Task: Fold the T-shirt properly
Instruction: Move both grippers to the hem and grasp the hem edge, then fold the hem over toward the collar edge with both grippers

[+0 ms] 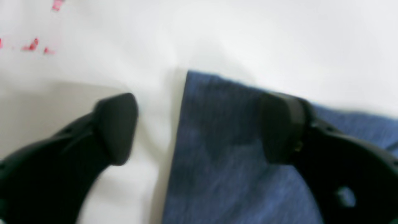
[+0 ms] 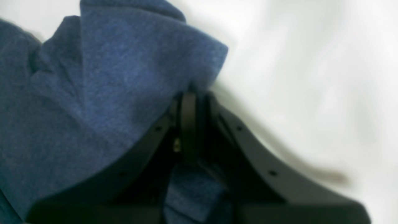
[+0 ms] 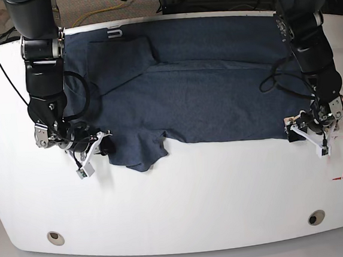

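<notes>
The left tool [image 1: 199, 127] stood with jaws spread wide, both arms reaching low; the right tool [image 2: 191, 96] was pinched closed on cloth.

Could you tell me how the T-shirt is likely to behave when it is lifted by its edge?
Probably floppy: the T-shirt bunches into soft folds where the right hand pinches it. Likely light and thin, lying flat on the table. It should drape and sag, not hold shape.

A white table [image 3: 178, 206] carries red tape marks [image 3: 342, 164] by one edge and two round holes [image 3: 55, 238].
</notes>
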`<act>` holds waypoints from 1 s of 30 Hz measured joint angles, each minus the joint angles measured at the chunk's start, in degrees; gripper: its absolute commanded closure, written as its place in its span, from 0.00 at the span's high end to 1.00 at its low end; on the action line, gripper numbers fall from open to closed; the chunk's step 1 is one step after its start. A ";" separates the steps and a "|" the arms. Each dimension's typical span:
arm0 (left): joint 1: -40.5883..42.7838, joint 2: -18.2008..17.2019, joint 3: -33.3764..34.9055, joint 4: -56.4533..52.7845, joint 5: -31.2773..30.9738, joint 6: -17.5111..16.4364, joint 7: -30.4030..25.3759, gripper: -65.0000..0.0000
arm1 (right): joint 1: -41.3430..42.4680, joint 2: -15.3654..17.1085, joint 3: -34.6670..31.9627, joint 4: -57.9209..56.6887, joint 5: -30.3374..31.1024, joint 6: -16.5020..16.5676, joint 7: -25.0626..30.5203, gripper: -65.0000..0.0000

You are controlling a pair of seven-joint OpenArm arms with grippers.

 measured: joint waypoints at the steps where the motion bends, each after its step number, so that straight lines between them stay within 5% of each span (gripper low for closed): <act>1: -0.46 -0.02 0.00 -0.87 0.02 0.02 -0.46 0.46 | -0.04 0.00 0.00 0.00 0.02 -0.02 0.02 0.06; 5: -2.05 -0.31 0.00 -3.45 -0.48 0.13 -0.61 0.06 | 0.09 -0.02 0.00 0.00 -0.02 -0.02 0.02 0.00; 7: -2.14 -0.28 0.00 -3.67 -0.85 0.13 -0.61 0.00 | 0.15 -0.02 -0.02 0.00 -0.15 -0.02 -0.07 0.00; 15: 0.76 1.01 -0.07 4.76 -0.31 -4.83 3.32 0.00 | -0.28 0.17 -0.15 5.46 -0.57 -0.20 -2.54 0.00; 30: 9.22 3.61 -0.48 32.09 -0.50 -5.35 12.17 0.00 | -4.70 4.26 1.40 29.49 0.13 0.42 -16.44 0.00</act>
